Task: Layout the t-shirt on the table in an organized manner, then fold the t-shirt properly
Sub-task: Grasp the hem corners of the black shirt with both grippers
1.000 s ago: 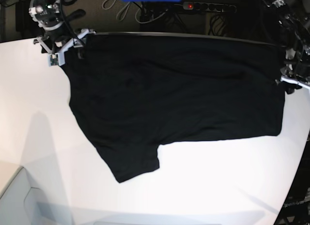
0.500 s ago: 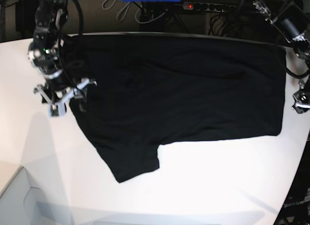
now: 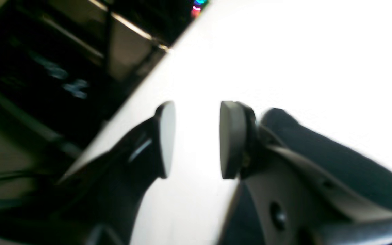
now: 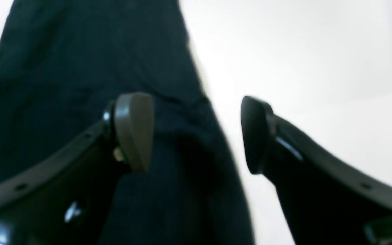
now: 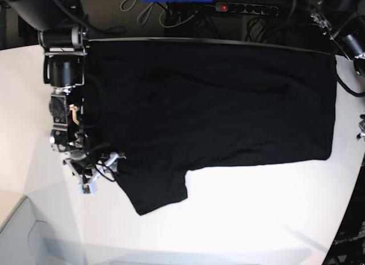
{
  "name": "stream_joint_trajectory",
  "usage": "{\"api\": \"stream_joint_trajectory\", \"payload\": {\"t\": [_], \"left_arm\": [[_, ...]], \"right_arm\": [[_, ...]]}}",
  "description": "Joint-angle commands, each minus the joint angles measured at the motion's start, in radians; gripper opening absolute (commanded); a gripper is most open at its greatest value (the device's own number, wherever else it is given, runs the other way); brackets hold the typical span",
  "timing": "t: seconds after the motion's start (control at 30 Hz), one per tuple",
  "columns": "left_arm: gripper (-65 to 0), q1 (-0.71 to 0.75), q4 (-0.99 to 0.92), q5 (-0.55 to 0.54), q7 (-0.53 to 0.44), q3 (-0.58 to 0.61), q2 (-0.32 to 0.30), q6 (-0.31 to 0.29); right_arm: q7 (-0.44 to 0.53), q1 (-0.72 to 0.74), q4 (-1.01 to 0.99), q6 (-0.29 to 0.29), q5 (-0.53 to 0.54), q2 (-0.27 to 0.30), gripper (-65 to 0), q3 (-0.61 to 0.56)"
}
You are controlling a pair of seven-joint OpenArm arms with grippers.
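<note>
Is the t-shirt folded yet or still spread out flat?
Spread out, not folded. In the base view the t-shirt lies flat across the table as one layer, a sleeve sticking out toward the front.

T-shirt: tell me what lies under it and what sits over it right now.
The t-shirt lies spread on the white table, which shows bare at the front and on both sides. The right gripper hangs open over its left edge by the sleeve. Whatever lies beneath the cloth itself is covered.
</note>
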Motion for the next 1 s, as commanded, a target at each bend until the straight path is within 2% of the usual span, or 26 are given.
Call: {"api": "stream_joint_trajectory", "payload": {"t": [0.0, 0.23, 0.4, 0.57, 0.67, 0.83, 0.97], "left_arm": [[-43.7, -0.020, 0.016, 0.003, -0.045, 0.017, -0.022, -0.012], [-43.7, -0.046, -0.089, 0.049, -0.116, 0.054, -0.021, -0.012], [-43.7, -0.106, -0.255, 0.055, -0.151, 0.055, -0.024, -0.012], [-43.7, -0.129, -0.310, 0.055, -0.178, 0.058, -0.031, -0.012], [-43.7, -0.138, -0.312, 0.055, -0.185, 0.129, -0.034, -0.012], [-43.7, -0.144, -0.312, 0.055, -0.208, 0.235, -0.028, -0.007], [-43.7, -0.155, -0.356, 0.055, -0.286, 0.238, -0.027, -0.003]], "right_arm": [[0.038, 0.037, -0.026, 0.003, 0.004, 0.015, -24.5, 0.005], [0.132, 0.069, -0.204, 0.003, 0.004, 0.029, -24.5, -0.005], [0.144, 0.039, -0.202, 0.003, 0.004, 0.029, -24.9, -0.137], [0.146, 0.031, -0.204, 0.003, 0.004, 0.028, -26.6, -0.163], [0.146, 0.029, -0.205, 0.003, 0.004, 0.028, -36.2, -0.164], [0.139, 0.029, -0.207, 0.003, 0.004, 0.028, -63.8, -0.158], [0.139, 0.017, -0.209, 0.003, 0.004, 0.029, -65.0, -0.158]]}}
